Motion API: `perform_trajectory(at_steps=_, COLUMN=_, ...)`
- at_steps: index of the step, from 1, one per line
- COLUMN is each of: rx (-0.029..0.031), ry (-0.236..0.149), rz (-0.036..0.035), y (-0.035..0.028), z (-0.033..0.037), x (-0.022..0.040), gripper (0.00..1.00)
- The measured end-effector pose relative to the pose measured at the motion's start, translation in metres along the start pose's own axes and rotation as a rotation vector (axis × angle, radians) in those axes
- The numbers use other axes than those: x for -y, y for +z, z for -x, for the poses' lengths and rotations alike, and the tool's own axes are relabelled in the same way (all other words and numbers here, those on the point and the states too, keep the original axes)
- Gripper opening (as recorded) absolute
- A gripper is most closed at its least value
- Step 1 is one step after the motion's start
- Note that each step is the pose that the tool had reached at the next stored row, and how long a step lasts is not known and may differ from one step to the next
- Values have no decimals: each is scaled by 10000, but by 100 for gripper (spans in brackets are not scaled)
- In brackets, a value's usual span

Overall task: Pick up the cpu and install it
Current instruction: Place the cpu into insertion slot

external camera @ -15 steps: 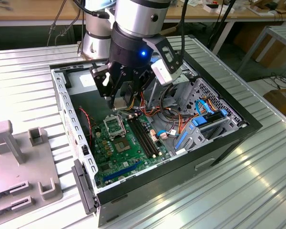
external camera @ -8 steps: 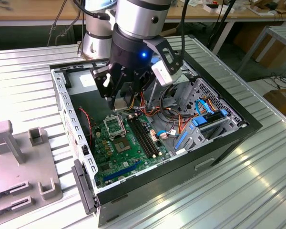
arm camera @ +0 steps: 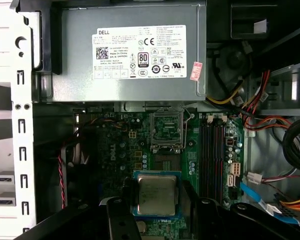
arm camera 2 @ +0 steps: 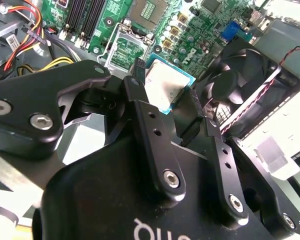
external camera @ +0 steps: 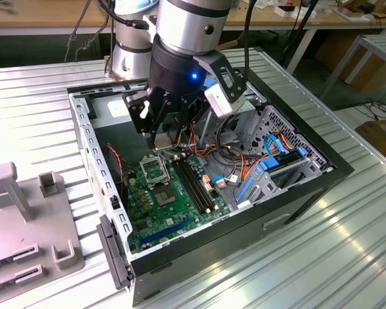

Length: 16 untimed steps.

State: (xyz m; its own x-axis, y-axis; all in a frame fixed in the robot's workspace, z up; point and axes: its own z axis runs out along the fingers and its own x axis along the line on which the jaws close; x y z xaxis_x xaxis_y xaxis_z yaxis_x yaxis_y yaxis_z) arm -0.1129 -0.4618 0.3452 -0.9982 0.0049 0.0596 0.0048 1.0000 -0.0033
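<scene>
You have a ribbed metal table [external camera: 347, 257] carrying an open black case [external camera: 302, 193]; beside it, toward the exterior view's left, a grey fixture [external camera: 26, 219] lies on the same table. Your arm [external camera: 186, 26] reaches down into the case from above. In the first wrist view, the grey power supply [arm camera: 130, 60] runs along one wall of the case; the green board [arm camera: 115, 145] lies flat on the case floor next to it. The dark fan [arm camera 2: 235, 85] sits at the board's edge in the second wrist view, with red and black wires running from it. Your gripper [external camera: 170, 138] hangs low inside the case, over the board; its black fingers [arm camera 2: 140, 107] are clamped on the CPU [arm camera: 156, 194], one on each of two opposite edges. The CPU is held level, metal lid toward the wrist cameras, above the board. The socket [arm camera: 167, 129] with its metal frame lies apart from the CPU; in the first wrist view it sits between the CPU and the power supply.
</scene>
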Motion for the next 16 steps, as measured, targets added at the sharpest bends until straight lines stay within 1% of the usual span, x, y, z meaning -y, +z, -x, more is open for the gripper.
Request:
perform_trajectory(at_steps=4, rx=0, ry=-2, rz=0, y=30, z=3, x=6, gripper=47)
perform_trajectory(at_steps=5, rx=1, ry=-1, rz=0, y=52, z=4, x=16, gripper=47)
perform_trajectory(at_steps=9, rx=4, ry=-1, rz=0, y=101, z=11, x=34, gripper=47)
perform_trajectory(at_steps=13, rx=6, ry=0, rz=-4, y=134, z=25, x=54, gripper=47)
perform_trajectory(at_steps=14, rx=7, ry=-6, rz=-4, y=148, z=30, x=62, gripper=47)
perform_trajectory(at_steps=15, rx=7, ry=-18, rz=-6, y=188, z=44, x=65, gripper=47)
perform_trajectory(at_steps=16, rx=7, ry=-17, rz=-6, y=211, z=66, x=65, gripper=47)
